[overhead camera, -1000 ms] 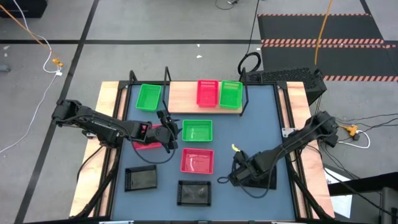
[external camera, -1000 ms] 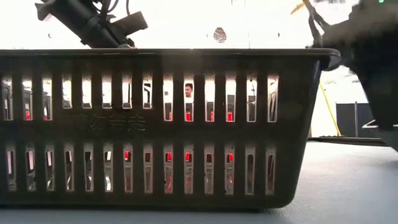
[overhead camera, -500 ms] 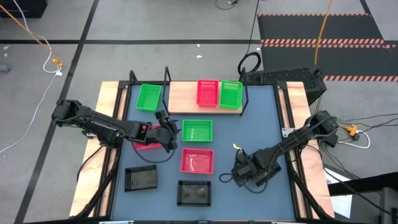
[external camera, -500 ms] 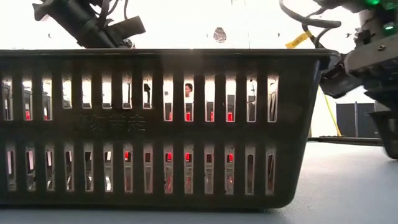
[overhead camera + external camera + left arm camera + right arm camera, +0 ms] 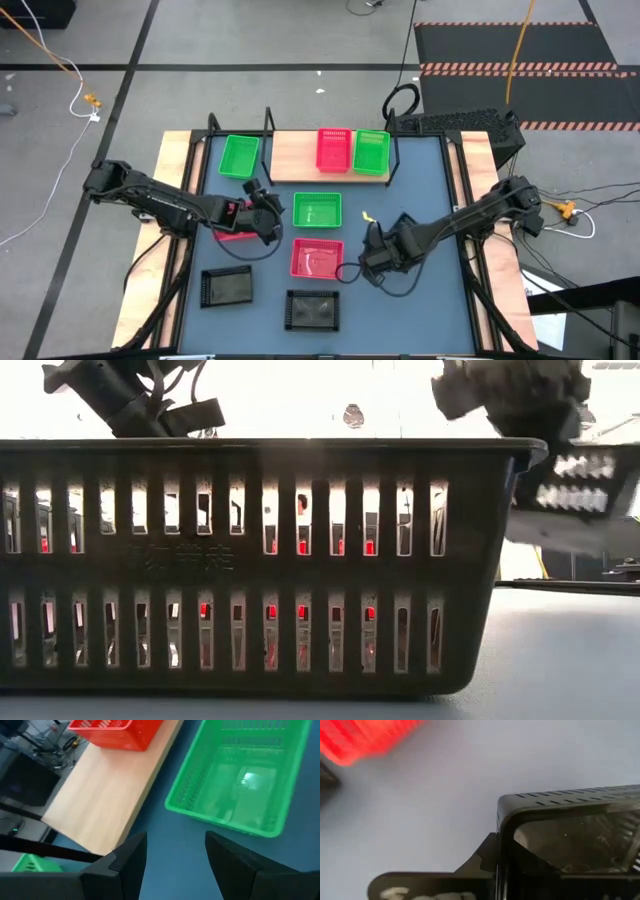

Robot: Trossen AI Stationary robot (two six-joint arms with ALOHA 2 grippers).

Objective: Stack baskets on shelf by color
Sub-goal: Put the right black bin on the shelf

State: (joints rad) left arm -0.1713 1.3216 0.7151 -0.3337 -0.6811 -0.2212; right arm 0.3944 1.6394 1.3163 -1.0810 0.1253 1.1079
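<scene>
Nine baskets at stake: the blue-grey tabletop [image 5: 430,180] carries the light-wood shelf [image 5: 295,158] at twelve o'clock, a green basket [image 5: 239,157] stands just left of it, and on it a pink-red basket [image 5: 333,149] touches a second green one [image 5: 371,152] at the right. Off the shelf, a green basket [image 5: 317,210] sits at centre with a pink-red basket [image 5: 317,258] just below it at six o'clock, and two black baskets [image 5: 226,287] [image 5: 313,309] lie toward seven and six o'clock. The right gripper [image 5: 372,262], near four o'clock, is clenched on the rim of a black basket [image 5: 570,835], carried clear of the table. The left gripper [image 5: 262,212], at nine o'clock, hovers empty near another pink-red basket [image 5: 232,222], fingers [image 5: 127,862] parted. These thin perforated plastic tubs look light and stiff, slightly springy at the rim; a pinch on one short wall should serve, though the load may tilt. Only the right wrist view shows that rim grip; the low view, blocked by a black basket [image 5: 250,560], shows the carried basket airborne
</scene>
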